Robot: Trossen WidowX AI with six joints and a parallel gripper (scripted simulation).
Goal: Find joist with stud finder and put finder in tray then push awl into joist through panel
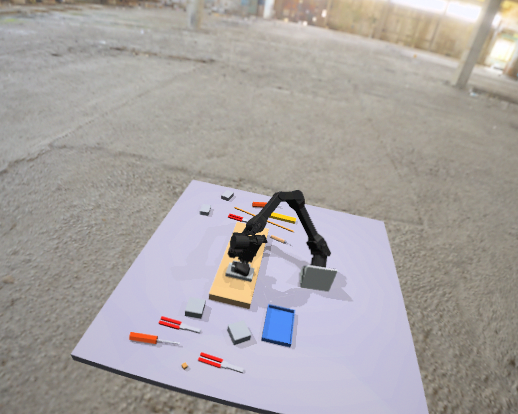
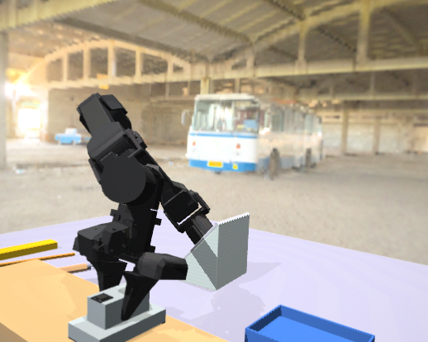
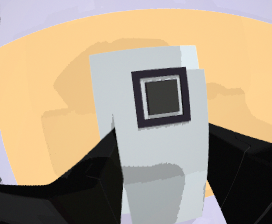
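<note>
The grey stud finder is flat on or just above the tan floor panel, near its tray-side end. My gripper is shut on its raised body. Its square display is dark. The joist is hidden. The awl, with a wooden handle, lies beside the panel's far end. The blue tray is empty, beyond the panel's near end.
Grey blocks, red-handled tools, an orange screwdriver and a small orange cube lie at the near side. A yellow bar and thin orange sticks lie past the awl. A grey box stands at the arm's base.
</note>
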